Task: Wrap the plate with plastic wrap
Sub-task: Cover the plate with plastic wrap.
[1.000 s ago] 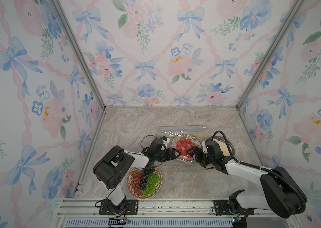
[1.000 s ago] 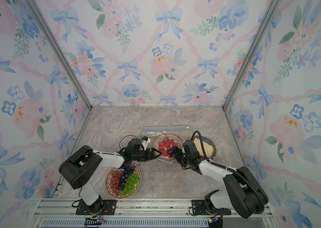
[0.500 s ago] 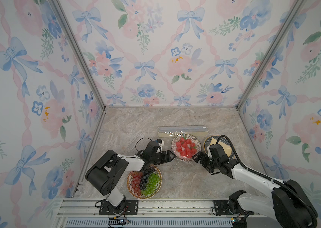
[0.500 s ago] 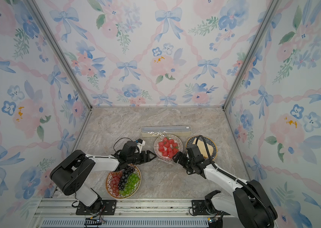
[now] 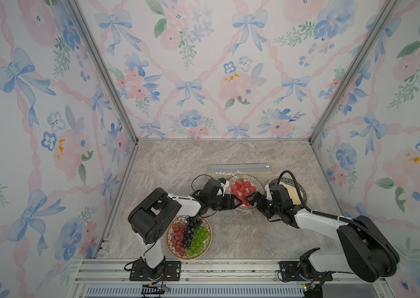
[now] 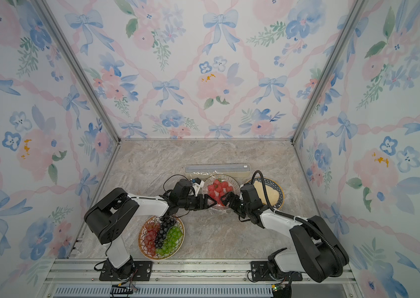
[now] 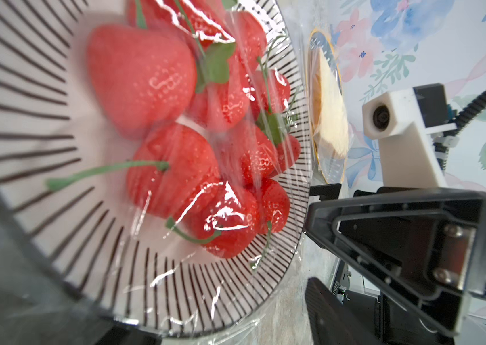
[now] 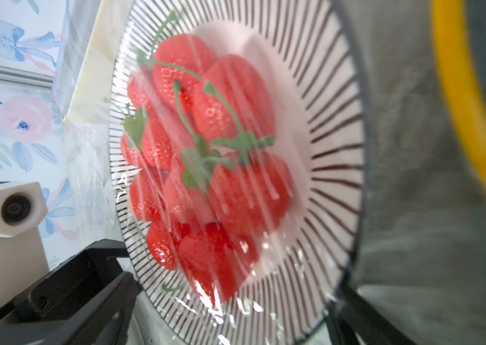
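A white plate (image 5: 260,183) (image 6: 235,183) with a black-striped rim holds strawberries (image 5: 242,187) under the clear plastic wrap (image 7: 224,215) (image 8: 295,263). The film's crinkled edge hangs over the near rim. The cream box (image 5: 240,169) (image 6: 216,169) lies just behind the plate. My left gripper (image 5: 232,201) (image 6: 207,201) is open at the plate's near-left rim, which lies between its spread jaws in the left wrist view. Facing it, my right gripper (image 5: 250,200) (image 6: 227,200) is open at the near-right rim (image 8: 340,239).
A gold-rimmed plate of red, black and green grapes (image 5: 189,237) (image 6: 161,237) sits at the front, partly under the left arm. Right of the strawberry plate is a dark blue plate with a yellow rim (image 5: 304,196) (image 6: 281,196), carrying a pale flat food. Walls enclose three sides.
Both arms drew back a little toward the front half a second ago. They have come in again, and the two grippers' fingertips are nearer each other at the plate's near rim.
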Available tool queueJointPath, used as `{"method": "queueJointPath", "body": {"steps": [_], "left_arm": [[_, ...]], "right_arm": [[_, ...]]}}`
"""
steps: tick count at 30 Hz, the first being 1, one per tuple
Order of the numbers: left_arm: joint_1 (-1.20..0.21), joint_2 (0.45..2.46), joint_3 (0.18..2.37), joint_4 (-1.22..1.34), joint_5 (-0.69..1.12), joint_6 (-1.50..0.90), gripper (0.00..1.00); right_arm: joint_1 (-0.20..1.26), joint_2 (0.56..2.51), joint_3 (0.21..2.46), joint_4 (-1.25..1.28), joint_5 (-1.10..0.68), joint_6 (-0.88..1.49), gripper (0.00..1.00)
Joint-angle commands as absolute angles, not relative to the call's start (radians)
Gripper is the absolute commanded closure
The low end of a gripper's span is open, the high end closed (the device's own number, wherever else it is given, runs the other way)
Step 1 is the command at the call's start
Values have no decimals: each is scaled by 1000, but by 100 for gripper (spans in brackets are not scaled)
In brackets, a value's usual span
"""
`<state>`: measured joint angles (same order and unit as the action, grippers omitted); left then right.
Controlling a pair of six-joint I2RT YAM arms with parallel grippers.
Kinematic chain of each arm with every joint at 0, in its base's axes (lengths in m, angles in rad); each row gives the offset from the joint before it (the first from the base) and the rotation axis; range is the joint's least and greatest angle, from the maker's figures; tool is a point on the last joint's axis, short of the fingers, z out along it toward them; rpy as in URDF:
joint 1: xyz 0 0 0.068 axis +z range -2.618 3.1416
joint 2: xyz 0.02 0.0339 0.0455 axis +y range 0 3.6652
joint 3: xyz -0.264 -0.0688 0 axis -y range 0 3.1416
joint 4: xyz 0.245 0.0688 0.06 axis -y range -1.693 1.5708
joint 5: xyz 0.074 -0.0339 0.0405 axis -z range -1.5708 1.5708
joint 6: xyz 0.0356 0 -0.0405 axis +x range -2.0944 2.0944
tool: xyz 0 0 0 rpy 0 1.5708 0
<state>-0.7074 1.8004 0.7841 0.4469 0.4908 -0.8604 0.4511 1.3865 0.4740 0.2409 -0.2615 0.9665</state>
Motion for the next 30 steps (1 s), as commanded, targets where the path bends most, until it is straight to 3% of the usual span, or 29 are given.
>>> {"method": "queueJointPath", "body": {"steps": [1, 9, 18, 23, 30], "left_arm": [[-705, 1830, 824, 477, 508, -842, 26], [-672, 1771, 752, 488, 421, -842, 22], [-605, 1704, 642, 486, 419, -837, 20], [-612, 1722, 662, 486, 480, -833, 23], [-664, 1695, 637, 486, 519, -889, 24]], "right_arm": [[440, 1433, 499, 353, -300, 1007, 3], [429, 1355, 474, 267, -277, 991, 3], [358, 1225, 476, -103, -280, 864, 3], [347, 1218, 504, -82, -326, 870, 3], [448, 1189, 446, 73, -320, 1078, 3]]}}
